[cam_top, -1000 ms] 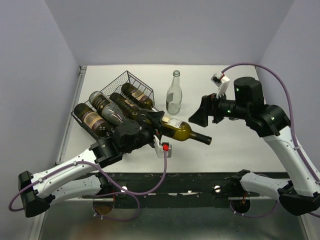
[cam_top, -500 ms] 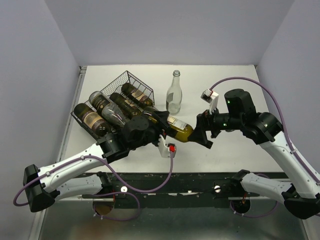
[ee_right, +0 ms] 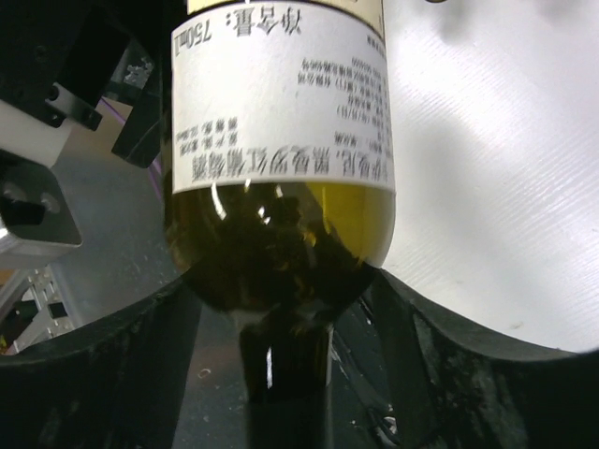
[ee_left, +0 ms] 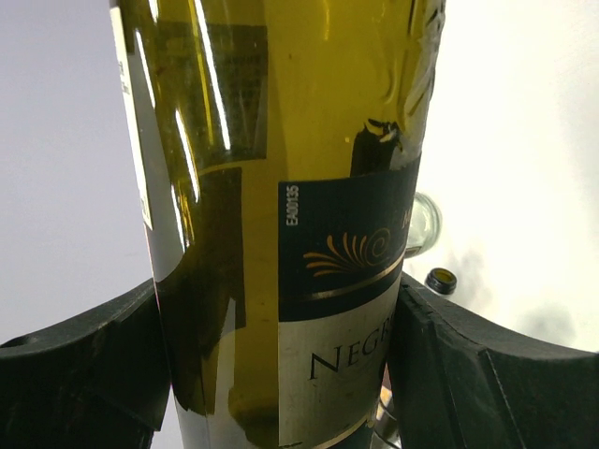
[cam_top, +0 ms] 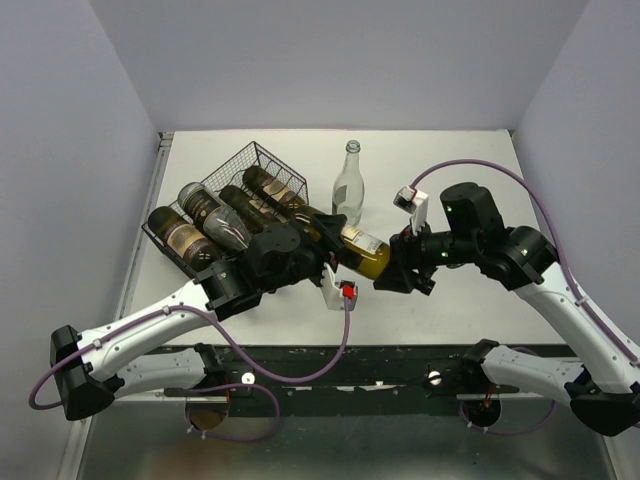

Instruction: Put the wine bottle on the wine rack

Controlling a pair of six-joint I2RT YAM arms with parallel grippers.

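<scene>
I judge this a two-armed carry: my left pincer (ee_left: 281, 360) clamps the wine bottle (cam_top: 355, 250)'s body. The right pincer (ee_right: 281, 351) straddles its shoulder, whether gripping I cannot tell. The wine rack (cam_top: 265, 160) sits just beyond the left pincer. Next: slide the bottle base-first into a free cradle.

The bottle (ee_left: 281, 168) is seen as olive-green glass, banded in black with a gold flourish, and a white label is lettered in black. The rack (cam_top: 262, 160) is formed of black wire in a grid. The left pincer (ee_left: 281, 365) and right pincer (ee_right: 281, 365) are finished matt black. The surface (cam_top: 430, 320) is coloured white, the cables (cam_top: 478, 160) purple.
</scene>
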